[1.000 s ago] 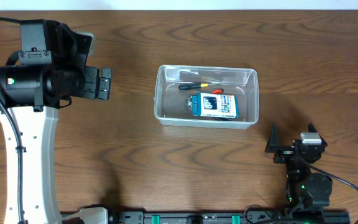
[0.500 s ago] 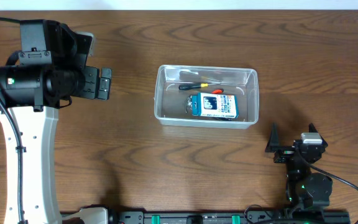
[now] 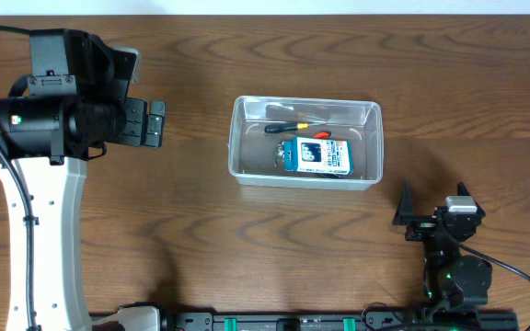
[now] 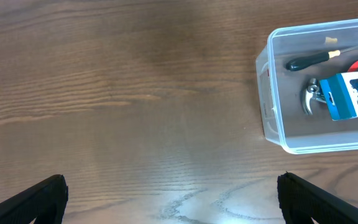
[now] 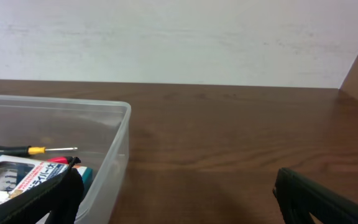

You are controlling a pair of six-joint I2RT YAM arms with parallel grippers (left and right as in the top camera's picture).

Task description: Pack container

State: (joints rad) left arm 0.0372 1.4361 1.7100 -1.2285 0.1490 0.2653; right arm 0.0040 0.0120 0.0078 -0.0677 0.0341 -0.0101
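Container (image 3: 247,147): clear bin, mid-table, holding a screwdriver (image 3: 279,128) and a blue-and-white box (image 3: 318,156).
Left gripper (image 3: 157,123): spread wide, empty, well left of bin.
Right gripper (image 3: 433,208): wide, empty, near front-right.
No loose items visible; packing seems complete. Keep arms clear of the rim.

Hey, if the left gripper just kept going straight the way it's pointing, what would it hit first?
Most likely the bare wooden table: the left gripper points down at it, jaws open and empty. The container lies off to one side, out of that line.
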